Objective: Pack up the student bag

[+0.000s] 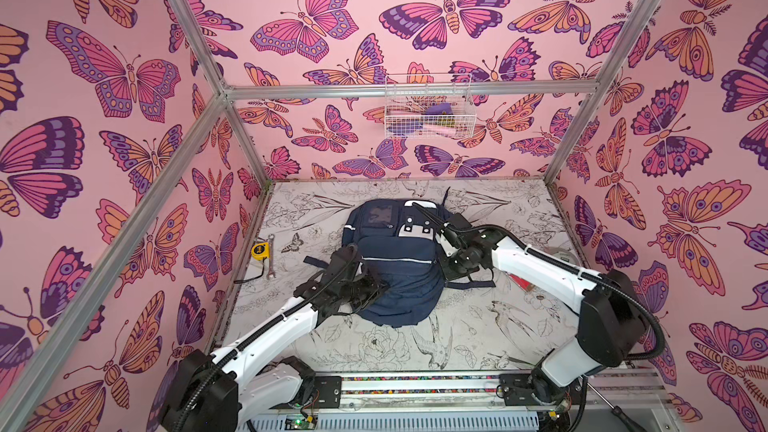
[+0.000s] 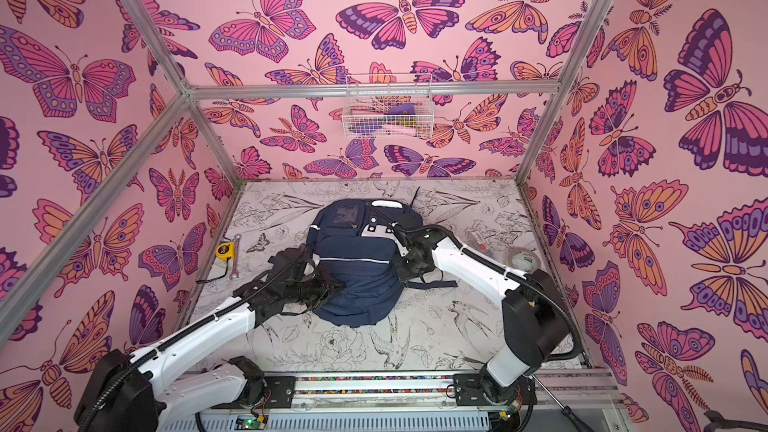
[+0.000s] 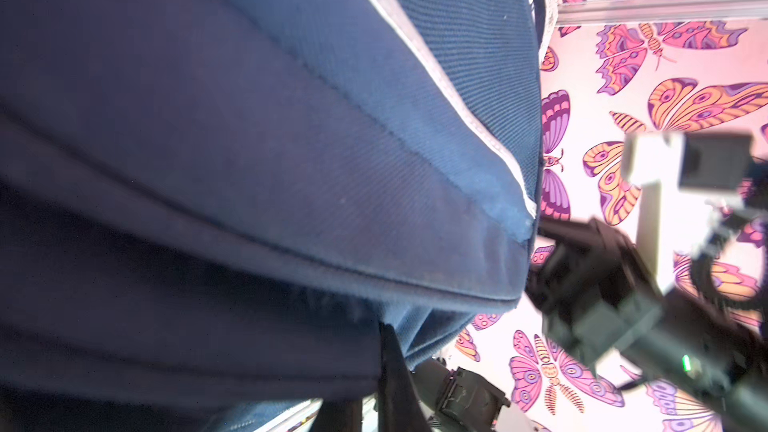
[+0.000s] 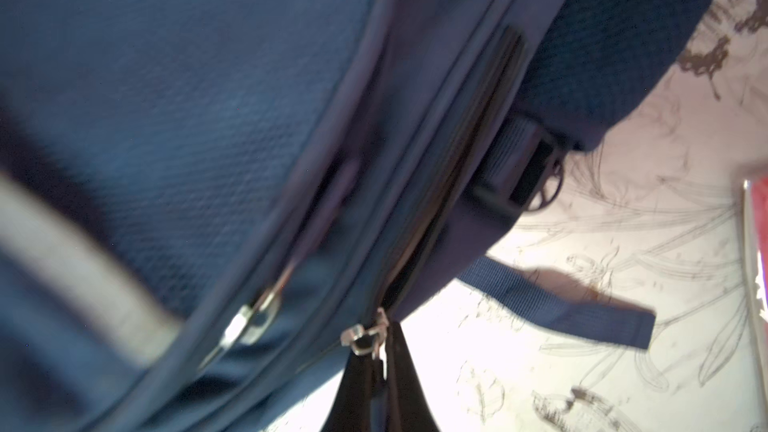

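- The student bag [image 1: 395,268] lies flat at the middle of the bench [image 1: 457,338], front pockets up.
- The left tool [image 1: 376,284] is pressed together at the bag's left flank; a hold on fabric cannot be confirmed.
- The right tool [image 4: 370,351] is pinching the zip slider [image 4: 360,338].
- Step, as judged: opening 1 zip. Next move: draw the slider along its track while the left tool braces the bag.

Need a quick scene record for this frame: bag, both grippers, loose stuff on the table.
bag: student bag, lying front up in the middle of the table
left gripper: shut, against the bag's near left edge; a grip on fabric is unclear
right gripper: shut on the zip pull on the bag's right side
loose items: yellow tape measure and wrench, left of the bag
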Tool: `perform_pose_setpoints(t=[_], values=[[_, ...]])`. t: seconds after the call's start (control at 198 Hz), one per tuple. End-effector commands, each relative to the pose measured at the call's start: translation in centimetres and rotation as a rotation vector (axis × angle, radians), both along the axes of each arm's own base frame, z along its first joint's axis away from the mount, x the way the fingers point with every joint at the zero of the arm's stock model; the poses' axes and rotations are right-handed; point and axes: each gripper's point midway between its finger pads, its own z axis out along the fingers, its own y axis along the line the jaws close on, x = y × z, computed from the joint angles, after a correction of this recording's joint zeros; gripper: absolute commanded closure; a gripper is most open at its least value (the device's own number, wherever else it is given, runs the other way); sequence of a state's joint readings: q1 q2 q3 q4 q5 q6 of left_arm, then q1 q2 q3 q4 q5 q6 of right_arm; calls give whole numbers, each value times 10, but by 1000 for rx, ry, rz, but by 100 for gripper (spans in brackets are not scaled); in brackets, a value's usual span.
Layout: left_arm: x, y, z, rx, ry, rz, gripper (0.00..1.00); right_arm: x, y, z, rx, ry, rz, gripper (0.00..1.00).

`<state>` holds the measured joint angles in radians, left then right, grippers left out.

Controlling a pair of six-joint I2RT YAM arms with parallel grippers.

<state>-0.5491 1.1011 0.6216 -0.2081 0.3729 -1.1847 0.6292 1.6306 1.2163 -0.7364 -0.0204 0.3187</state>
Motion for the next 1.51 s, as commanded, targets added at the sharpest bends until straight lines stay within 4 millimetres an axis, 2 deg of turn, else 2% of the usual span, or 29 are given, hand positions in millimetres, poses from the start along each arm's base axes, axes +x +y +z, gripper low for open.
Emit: perform_pose_setpoints(t=[0.0,0.091,0.243,0.435,0.597,0.926,1.082,1.158,1.285,1.371,1.507], values=[[-18,26,-33,132,72,5,100,66,-50,13,-183,-201,-121,100],[-19,27,-34,133,70,3,100,83,-56,13,-185,-213,-135,100],[-21,29,-37,146,63,-3,100,98,-65,10,-157,-215,-149,100],[-22,30,-40,148,66,-8,100,105,-67,11,-87,-213,-125,100],[-23,29,-40,149,55,-22,100,115,-78,9,-65,-204,-168,100],[-32,28,-47,145,56,-74,100,127,-72,10,-34,-204,-193,100],[-33,25,-51,151,70,-99,100,122,-55,33,63,-209,-147,100],[-32,26,-51,156,68,-100,100,112,-51,36,80,-156,-116,100],[-31,26,-50,168,66,-104,100,103,-65,29,-1,-101,-152,100],[-31,27,-51,176,67,-110,100,102,-66,26,-20,-79,-143,100],[-33,27,-48,188,64,-128,100,117,-71,24,-67,-96,-162,99]])
